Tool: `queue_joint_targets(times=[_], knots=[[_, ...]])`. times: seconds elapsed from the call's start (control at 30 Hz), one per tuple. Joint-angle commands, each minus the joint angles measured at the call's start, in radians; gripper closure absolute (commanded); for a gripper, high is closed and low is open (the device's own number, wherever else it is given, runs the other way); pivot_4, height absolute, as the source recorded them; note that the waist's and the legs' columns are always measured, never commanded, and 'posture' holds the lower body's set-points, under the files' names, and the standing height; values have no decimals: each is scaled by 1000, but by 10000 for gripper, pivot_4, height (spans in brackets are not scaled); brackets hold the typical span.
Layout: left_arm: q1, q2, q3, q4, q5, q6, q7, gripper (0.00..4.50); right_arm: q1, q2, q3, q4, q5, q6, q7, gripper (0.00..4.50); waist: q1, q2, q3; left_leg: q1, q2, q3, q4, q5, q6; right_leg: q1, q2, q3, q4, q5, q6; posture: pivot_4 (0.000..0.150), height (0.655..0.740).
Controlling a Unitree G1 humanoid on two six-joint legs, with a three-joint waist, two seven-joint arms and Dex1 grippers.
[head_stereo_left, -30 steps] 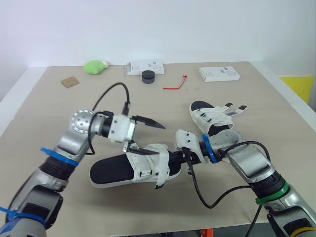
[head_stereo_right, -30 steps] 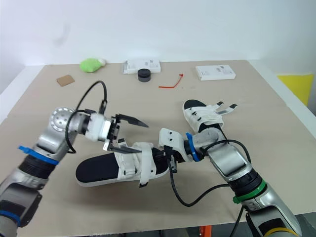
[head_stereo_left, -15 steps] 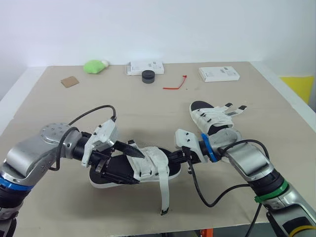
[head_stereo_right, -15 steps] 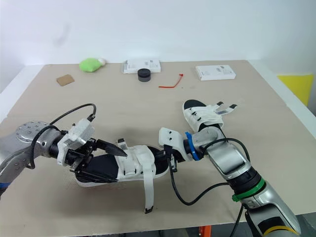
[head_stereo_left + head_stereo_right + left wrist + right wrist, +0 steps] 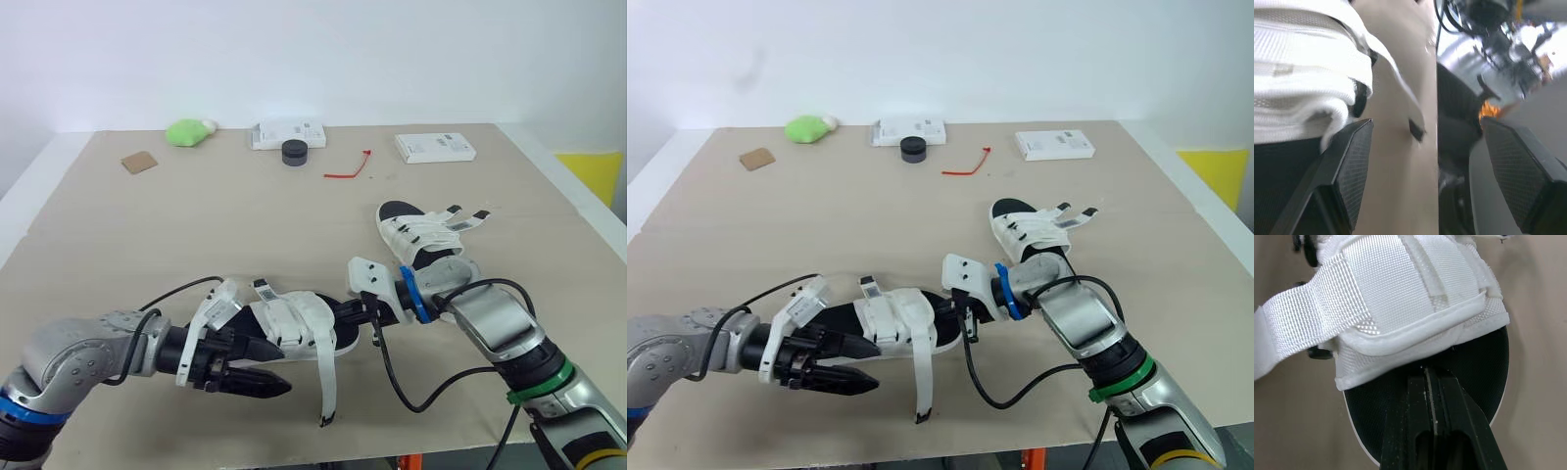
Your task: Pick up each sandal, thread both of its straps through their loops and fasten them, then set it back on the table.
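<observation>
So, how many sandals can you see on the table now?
2. The near sandal lies by the front edge of the table, one strap hanging loose. The far sandal lies farther back, to the robot's right, its straps unfastened. None seems hidden.

Left claw [image 5: 257,368] lies low with fingers spread; right claw [image 5: 1430,377] reaches leftward, fingers pressed together.
</observation>
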Motion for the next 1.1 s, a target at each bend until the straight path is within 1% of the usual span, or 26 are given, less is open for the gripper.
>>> queue_joint_targets(times=[0.03,0.17,0.4,0.53,0.67,0.87,0.97,1.07,1.1], knots=[[-32,-42,14,-10,-5,18,96,8671,52,-3,92,8,-23,50,5,45000,0,0,0,0,0,0,0,0,0,0,0,0,0,0,0,1500,7400],[-28,-46,-12,-30,1,43,103,8671,44,-3,93,2,-20,60,6,45000,0,0,0,0,0,0,1,1,-1,0,0,0,0,1,0,1500,7400],[-78,-87,-45,42,-1,136,170,8671,45,-5,97,-9,-19,66,7,45000,-1,0,0,0,0,0,0,1,-1,-1,0,0,0,1,-1,1500,7400],[-137,-163,-38,112,-32,210,242,8671,43,-3,99,-10,-19,68,5,45000,0,0,0,0,0,0,0,1,-1,-1,0,0,0,1,-1,1500,7400],[-203,-244,-4,177,-100,293,305,8671,44,-4,98,-11,-19,68,3,45000,0,0,0,0,-1,0,1,1,-1,0,0,0,0,2,1,1500,7400],[-235,-284,10,193,-118,358,358,8671,50,-5,93,-20,-15,75,-5,45000,0,0,0,0,-2,0,2,3,-3,0,0,1,0,4,2,1500,7400],[-235,-300,25,192,-128,372,385,15899,54,-6,90,-22,-14,76,-9,45000,0,0,0,0,-2,0,2,3,-3,0,0,1,0,4,2,1500,7400],[-237,-309,44,193,-133,378,400,28756,58,-5,90,-22,-15,75,-11,45000,-1,0,0,-1,-1,0,2,3,-3,0,0,1,0,4,1,1500,7400],[-237,-313,50,195,-136,377,404,34858,56,-4,90,-20,-15,75,-11,45000,-1,0,0,-1,-2,0,1,3,-3,0,0,1,0,4,1,1500,7400]])
